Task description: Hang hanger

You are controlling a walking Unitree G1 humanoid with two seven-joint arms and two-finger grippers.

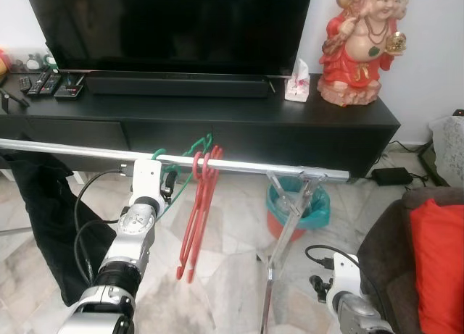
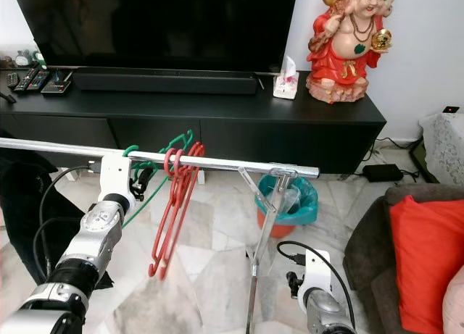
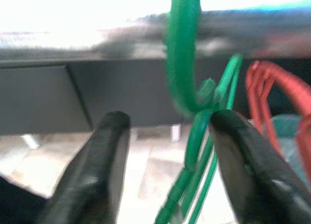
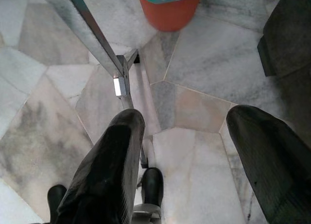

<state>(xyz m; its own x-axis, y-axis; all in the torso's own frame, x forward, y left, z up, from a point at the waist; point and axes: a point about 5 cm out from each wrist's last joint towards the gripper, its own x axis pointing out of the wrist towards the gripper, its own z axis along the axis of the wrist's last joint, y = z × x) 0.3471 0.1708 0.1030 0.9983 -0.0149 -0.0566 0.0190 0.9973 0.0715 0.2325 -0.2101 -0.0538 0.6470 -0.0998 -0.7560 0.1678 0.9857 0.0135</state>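
A green hanger (image 1: pixel 193 147) has its hook (image 3: pixel 182 63) over the silver rail (image 1: pixel 246 169) of a clothes rack. My left gripper (image 3: pixel 165 124) is raised just below the rail and is open. The hanger's neck stands between the fingers, close against one fingertip (image 3: pixel 228 124). Red hangers (image 1: pixel 197 218) hang on the rail just to the right of the green one. My right gripper (image 4: pixel 187 122) hangs low over the marble floor near the rack's leg (image 4: pixel 104 44), open and holding nothing.
Behind the rack stand a black TV console (image 1: pixel 217 124) with a TV, a tissue box (image 1: pixel 297 82) and a red statue (image 1: pixel 359 48). An orange bin (image 1: pixel 297 211) sits below the rail's right end. Black cloth (image 1: pixel 40 203) hangs left; a sofa with a red cushion (image 1: pixel 438 269) is right.
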